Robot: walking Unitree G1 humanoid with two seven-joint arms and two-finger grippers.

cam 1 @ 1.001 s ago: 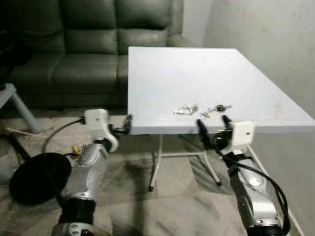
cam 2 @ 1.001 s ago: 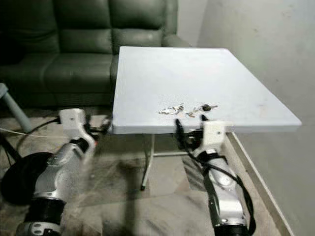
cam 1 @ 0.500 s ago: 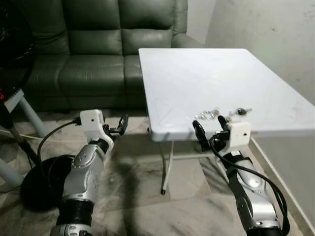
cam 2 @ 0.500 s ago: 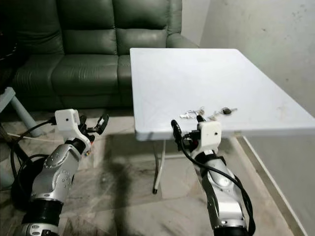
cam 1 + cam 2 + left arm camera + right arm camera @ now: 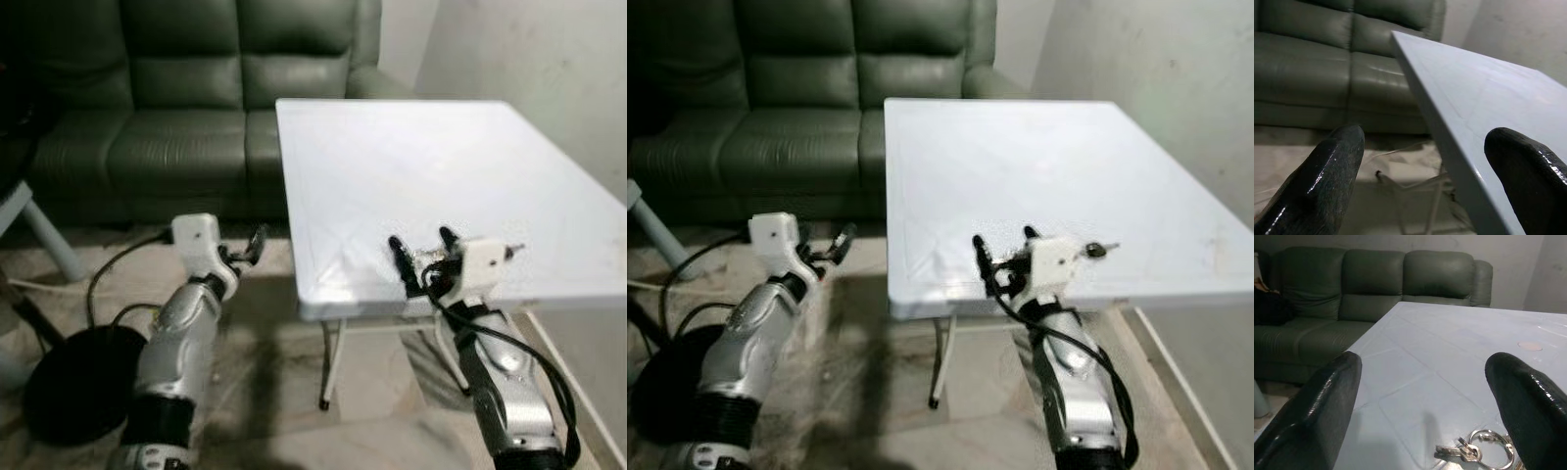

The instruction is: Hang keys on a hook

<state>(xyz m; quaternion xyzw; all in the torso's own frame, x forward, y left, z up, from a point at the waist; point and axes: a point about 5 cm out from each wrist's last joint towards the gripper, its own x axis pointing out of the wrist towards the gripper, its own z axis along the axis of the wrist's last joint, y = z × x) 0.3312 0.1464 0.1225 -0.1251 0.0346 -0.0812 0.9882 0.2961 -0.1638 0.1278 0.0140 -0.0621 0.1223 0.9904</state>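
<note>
A bunch of silver keys (image 5: 1483,451) on rings lies near the front edge of the white table (image 5: 392,166). One black-headed key (image 5: 510,250) pokes out beside the right wrist. My right gripper (image 5: 419,238) hangs open above the table's front edge, with the keys a little ahead of it and between its fingers (image 5: 1327,401). Most of the bunch is hidden behind the gripper in the eye views. My left gripper (image 5: 257,242) is open and empty, off the table to the left of its front corner (image 5: 1459,161).
A dark green sofa (image 5: 186,108) stands behind the table on the left. To the right runs a pale wall (image 5: 549,78). A black round base (image 5: 73,377) and a cable (image 5: 108,279) lie on the tiled floor at left. White table legs (image 5: 333,362) stand under the front edge.
The view has closed in on the table. My right gripper has moved in from the front edge to over the tabletop by the keys. The left gripper stays off the table.
</note>
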